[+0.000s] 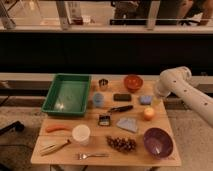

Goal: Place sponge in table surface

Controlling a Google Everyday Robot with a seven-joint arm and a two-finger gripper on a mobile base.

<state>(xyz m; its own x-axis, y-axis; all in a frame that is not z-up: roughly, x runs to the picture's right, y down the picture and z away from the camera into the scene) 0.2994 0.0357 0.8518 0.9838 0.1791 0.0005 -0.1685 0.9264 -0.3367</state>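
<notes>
The light-blue sponge [146, 99] lies on the light wooden table surface [95, 142], at the back right, just in front of the orange bowl [133, 82]. My white arm reaches in from the right with its elbow above the table's right edge. The gripper [156, 96] hangs well above the table near the sponge, at its right end. It does not touch the sponge.
A green tray [66, 95] stands at the back left. Also on the table are a dark flat block [122, 97], a metal cup [103, 83], a blue cup [98, 100], an orange ball [148, 114], a grey-blue cloth [127, 124], a purple bowl [158, 142], grapes [121, 144], a white cup [81, 134] and a carrot [57, 128].
</notes>
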